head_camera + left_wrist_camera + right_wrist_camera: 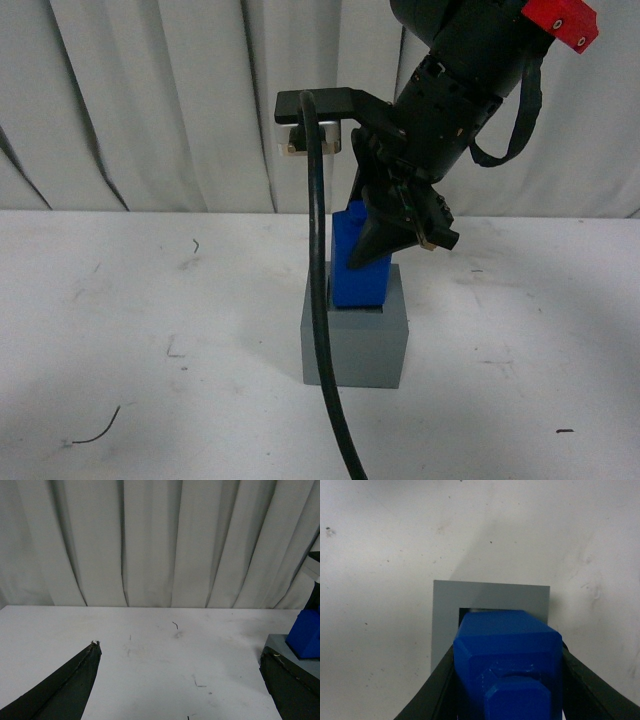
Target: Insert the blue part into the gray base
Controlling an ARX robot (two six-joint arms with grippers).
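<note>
The gray base (355, 345) stands on the white table in the middle of the front view. The blue part (357, 270) stands with its lower end in the base's top recess, leaning slightly. My right gripper (385, 245) is shut on the blue part from above. In the right wrist view the blue part (507, 660) fills the space between the dark fingers (437, 690), with the gray base (445, 615) and its square recess beneath it. My left gripper (180, 680) is open over bare table, with the gray base (280, 647) and blue part (306, 635) beside one finger.
A black cable (322, 330) hangs in front of the base in the front view. A white curtain (150, 100) closes off the back of the table (120, 340). Small dark scraps (95, 432) lie on the table surface.
</note>
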